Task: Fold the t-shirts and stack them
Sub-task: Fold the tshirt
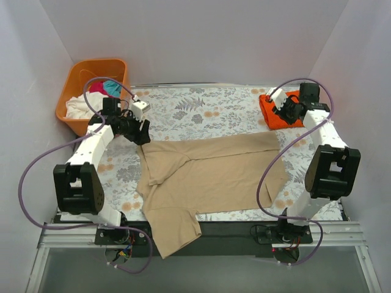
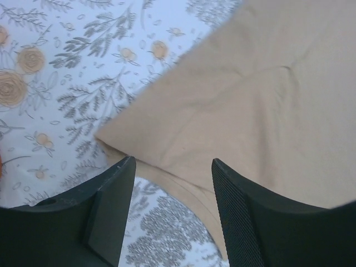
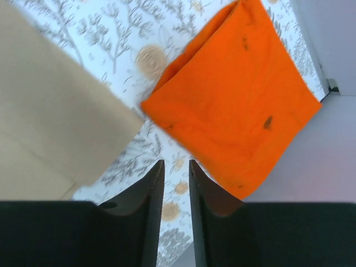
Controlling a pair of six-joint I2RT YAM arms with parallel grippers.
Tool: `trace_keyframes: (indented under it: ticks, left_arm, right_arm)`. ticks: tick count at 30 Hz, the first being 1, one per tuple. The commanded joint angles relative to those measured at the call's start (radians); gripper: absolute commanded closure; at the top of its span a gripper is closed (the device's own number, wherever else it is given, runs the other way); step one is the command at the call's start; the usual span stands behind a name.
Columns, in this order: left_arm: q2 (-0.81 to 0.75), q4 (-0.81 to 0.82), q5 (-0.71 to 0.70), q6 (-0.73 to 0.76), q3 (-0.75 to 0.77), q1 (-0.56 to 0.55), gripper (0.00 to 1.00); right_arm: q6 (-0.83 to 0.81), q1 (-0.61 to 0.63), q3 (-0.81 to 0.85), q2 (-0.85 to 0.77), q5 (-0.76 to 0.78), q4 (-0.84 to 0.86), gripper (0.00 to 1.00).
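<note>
A large tan t-shirt (image 1: pixel 214 174) lies spread over the middle of the table, one sleeve hanging over the near edge. My left gripper (image 1: pixel 142 131) is open and empty above its far left corner. In the left wrist view the gripper (image 2: pixel 172 167) straddles that tan shirt's (image 2: pixel 250 100) edge. A folded orange t-shirt (image 1: pixel 276 115) lies at the back right. My right gripper (image 1: pixel 285 112) hovers over it. In the right wrist view the right gripper (image 3: pixel 175 162) is empty, with a narrow gap between the jaws, beside the orange shirt (image 3: pixel 239 105).
An orange plastic basket (image 1: pixel 98 63) stands off the table's back left corner, holding white (image 1: pixel 78 107), magenta (image 1: pixel 98 87) and teal (image 1: pixel 112 87) shirts. The floral tablecloth (image 1: pixel 201 107) shows behind the tan shirt. Walls close in on both sides.
</note>
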Motion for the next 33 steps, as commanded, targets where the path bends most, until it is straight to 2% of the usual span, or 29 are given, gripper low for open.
trace_keyframes:
  ticks: [1, 2, 8, 15, 18, 20, 22, 27, 31, 32, 33]
  left_arm:
    - [0.112, 0.136, -0.108, -0.095, 0.063, -0.012, 0.46]
    - [0.167, 0.137, -0.166, -0.105, 0.101, -0.027, 0.46]
    - [0.311, 0.154, -0.268, -0.111, 0.164, -0.049, 0.45]
    - [0.402, 0.151, -0.397, -0.090, 0.180, -0.080, 0.46]
    - [0.433, 0.146, -0.434, -0.074, 0.183, -0.081, 0.57]
    - [0.460, 0.147, -0.472, -0.059, 0.197, -0.080, 0.81]
    - [0.490, 0.184, -0.503, -0.054, 0.226, -0.072, 1.00]
    - [0.586, 0.207, -0.557, -0.043, 0.351, -0.067, 1.00]
    - [0.652, 0.181, -0.593, -0.040, 0.457, -0.066, 1.00]
    - [0.660, 0.164, -0.583, -0.040, 0.476, -0.066, 0.97]
    - [0.654, 0.154, -0.536, -0.054, 0.499, -0.066, 0.79]
  right_arm:
    - [0.138, 0.046, 0.095, 0.126, 0.015, -0.015, 0.75]
    - [0.146, 0.065, 0.103, 0.159, 0.023, -0.009, 0.75]
    - [0.175, 0.151, 0.070, 0.244, 0.112, 0.063, 0.77]
    - [0.183, 0.191, 0.041, 0.324, 0.193, 0.092, 0.78]
    - [0.177, 0.201, 0.023, 0.344, 0.228, 0.095, 0.78]
    - [0.174, 0.201, 0.009, 0.353, 0.251, 0.095, 0.77]
    - [0.180, 0.205, -0.012, 0.348, 0.267, 0.094, 0.77]
    - [0.195, 0.224, -0.074, 0.312, 0.283, 0.089, 0.76]
    - [0.234, 0.227, -0.042, 0.316, 0.296, 0.088, 0.74]
    - [0.246, 0.225, -0.029, 0.318, 0.296, 0.088, 0.72]
    - [0.251, 0.225, 0.001, 0.321, 0.291, 0.086, 0.71]
